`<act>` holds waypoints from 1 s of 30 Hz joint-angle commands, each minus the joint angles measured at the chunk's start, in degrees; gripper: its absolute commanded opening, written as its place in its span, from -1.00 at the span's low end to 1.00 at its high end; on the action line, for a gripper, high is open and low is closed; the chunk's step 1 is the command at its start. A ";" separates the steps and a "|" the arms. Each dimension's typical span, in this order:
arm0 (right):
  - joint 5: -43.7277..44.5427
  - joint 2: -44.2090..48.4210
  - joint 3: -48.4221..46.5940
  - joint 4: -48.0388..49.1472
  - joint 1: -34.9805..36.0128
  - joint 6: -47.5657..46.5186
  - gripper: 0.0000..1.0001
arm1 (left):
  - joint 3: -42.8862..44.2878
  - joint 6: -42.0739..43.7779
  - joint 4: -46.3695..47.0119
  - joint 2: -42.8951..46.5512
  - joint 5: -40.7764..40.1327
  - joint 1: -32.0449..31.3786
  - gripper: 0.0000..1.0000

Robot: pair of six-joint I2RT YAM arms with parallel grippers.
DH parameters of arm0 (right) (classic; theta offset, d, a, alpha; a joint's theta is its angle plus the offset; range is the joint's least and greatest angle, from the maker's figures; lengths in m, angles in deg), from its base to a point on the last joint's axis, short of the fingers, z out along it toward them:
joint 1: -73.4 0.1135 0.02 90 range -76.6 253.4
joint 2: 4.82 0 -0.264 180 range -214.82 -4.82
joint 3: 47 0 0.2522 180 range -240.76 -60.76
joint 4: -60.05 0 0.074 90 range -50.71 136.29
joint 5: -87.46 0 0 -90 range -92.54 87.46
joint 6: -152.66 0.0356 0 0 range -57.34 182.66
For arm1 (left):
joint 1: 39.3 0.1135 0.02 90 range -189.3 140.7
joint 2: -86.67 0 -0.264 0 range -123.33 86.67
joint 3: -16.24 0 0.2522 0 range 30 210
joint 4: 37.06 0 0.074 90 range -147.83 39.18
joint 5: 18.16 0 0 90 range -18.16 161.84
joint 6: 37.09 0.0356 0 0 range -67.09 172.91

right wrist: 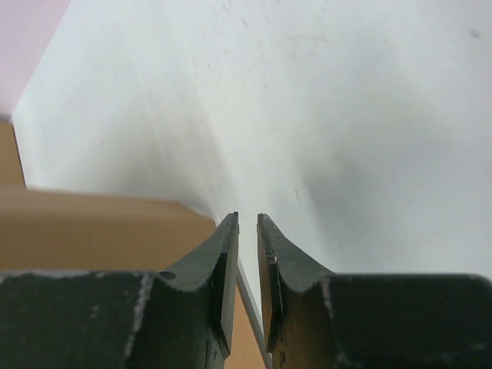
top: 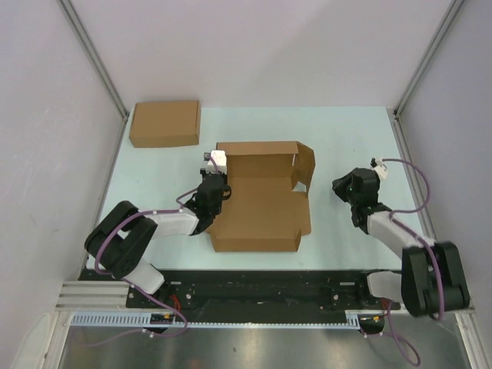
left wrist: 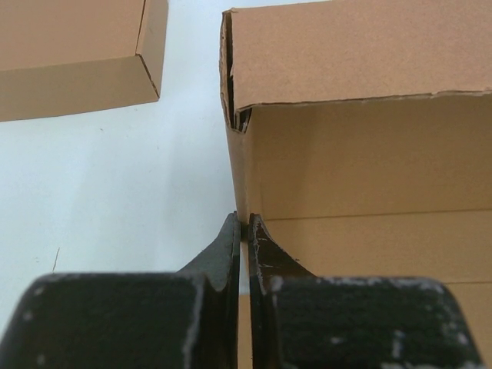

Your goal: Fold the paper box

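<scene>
The paper box (top: 261, 207) lies mid-table, half-formed: its 12 o'clock wall stands up and its 6 o'clock panel lies flat. My left gripper (left wrist: 244, 224) pinches the box's 9 o'clock wall, the jaws closed on the cardboard edge. My right gripper (right wrist: 247, 219) hangs over the bare table (top: 338, 138) at the box's 3 o'clock, apart from it, jaws nearly together on nothing. A second, finished box (top: 164, 123) sits at 11 o'clock.

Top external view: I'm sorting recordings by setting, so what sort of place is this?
Probably a lab robot cell: pale table walled by white panels on metal posts, two arms mounted at its near edge, the paper box and a closed cardboard box as props.
</scene>
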 commanded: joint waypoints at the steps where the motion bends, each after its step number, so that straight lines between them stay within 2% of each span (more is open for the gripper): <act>1: -5.87 -12.89 -8.21 15.88 -2.22 -0.61 -0.58 | -0.34 1.43 2.06 -0.44 -0.22 -0.52 -0.99; 6: -12.37 -24.88 -17.44 23.26 -1.61 -1.22 -0.57 | -0.33 2.23 2.32 -0.96 -0.22 -0.52 -0.99; 11: -20.80 -31.04 -19.74 27.67 -0.91 -2.45 -0.55 | -0.07 2.58 2.76 -1.58 0.04 -0.52 -1.00; 19: -25.21 -26.93 -14.82 28.37 0.93 -6.84 -0.54 | 0.98 2.49 2.41 -2.54 0.39 -0.43 -0.99; 30: -27.67 -18.92 -10.34 23.19 4.80 -13.61 -0.47 | 1.25 2.67 2.49 -2.99 0.74 -0.43 -0.99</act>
